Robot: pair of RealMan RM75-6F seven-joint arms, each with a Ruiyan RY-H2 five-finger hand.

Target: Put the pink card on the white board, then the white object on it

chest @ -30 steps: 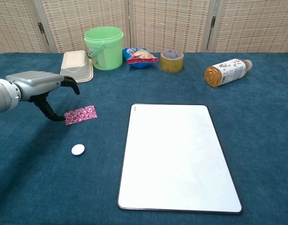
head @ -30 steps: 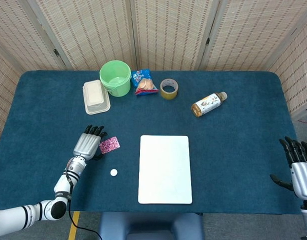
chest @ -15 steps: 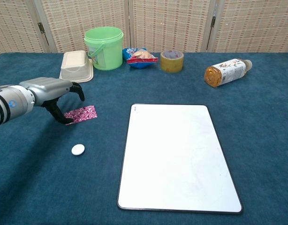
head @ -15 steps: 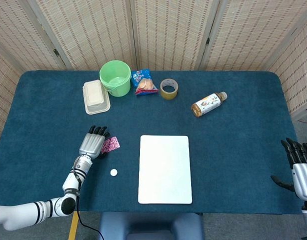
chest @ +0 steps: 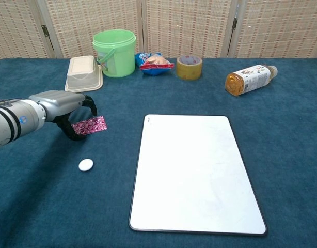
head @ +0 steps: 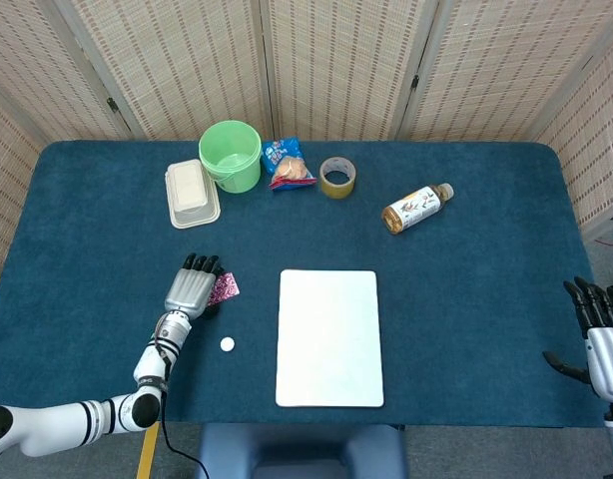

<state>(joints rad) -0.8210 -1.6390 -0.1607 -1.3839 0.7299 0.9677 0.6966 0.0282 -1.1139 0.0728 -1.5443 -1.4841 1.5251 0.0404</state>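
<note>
The pink patterned card (head: 226, 287) (chest: 94, 125) lies flat on the blue cloth, left of the white board (head: 329, 337) (chest: 194, 173). My left hand (head: 192, 286) (chest: 65, 106) hovers over the card's left end, fingers arched down over it and thumb low by its edge. Whether they touch the card is unclear. A small round white object (head: 227, 344) (chest: 85, 165) sits on the cloth just in front of the card. My right hand (head: 604, 334) stays at the table's right edge with fingers spread, holding nothing.
Along the far side stand a white lidded box (head: 192, 193) (chest: 84, 72), a green bucket (head: 230, 155) (chest: 114, 52), a snack bag (head: 288, 165), a roll of tape (head: 337, 177) and a bottle lying on its side (head: 416, 209).
My left hand has moved right, from beside the card to over its left end. The card, the white object and my right hand have stayed put.
</note>
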